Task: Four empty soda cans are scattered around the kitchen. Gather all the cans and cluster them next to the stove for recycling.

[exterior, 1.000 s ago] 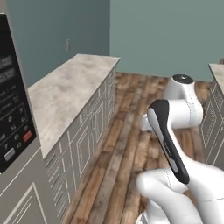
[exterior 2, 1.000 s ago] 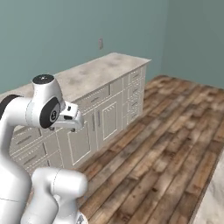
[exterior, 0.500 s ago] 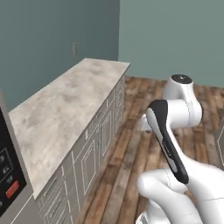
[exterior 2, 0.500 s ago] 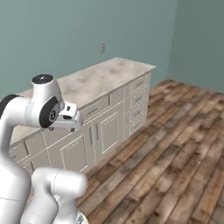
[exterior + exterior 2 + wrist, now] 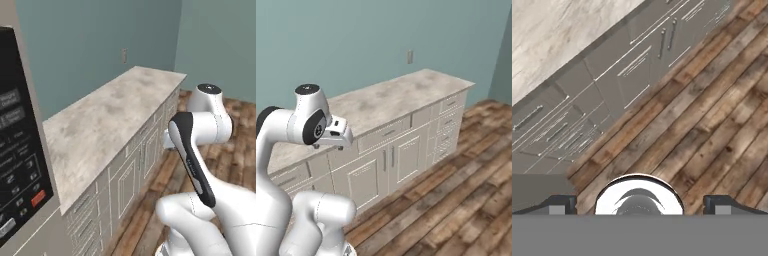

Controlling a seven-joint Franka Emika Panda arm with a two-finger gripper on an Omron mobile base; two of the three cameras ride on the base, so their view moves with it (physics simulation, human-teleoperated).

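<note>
My hand (image 5: 639, 202) hangs with its fingertips (image 5: 559, 203) spread wide apart and nothing between them, tucked in close and pointing down at the wood plank floor (image 5: 712, 125), I judge for travelling. Beyond runs the beige marbled surface (image 5: 386, 97) on cream cabinets (image 5: 401, 160). I see no soda cans or stove from here.

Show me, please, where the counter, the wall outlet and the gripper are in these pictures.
counter (image 5: 391, 97), right base view, on the bare marbled top.
wall outlet (image 5: 410, 56), right base view, on its pale plate.
gripper (image 5: 639, 202), hand view, midway between its two open dark tips.
</note>
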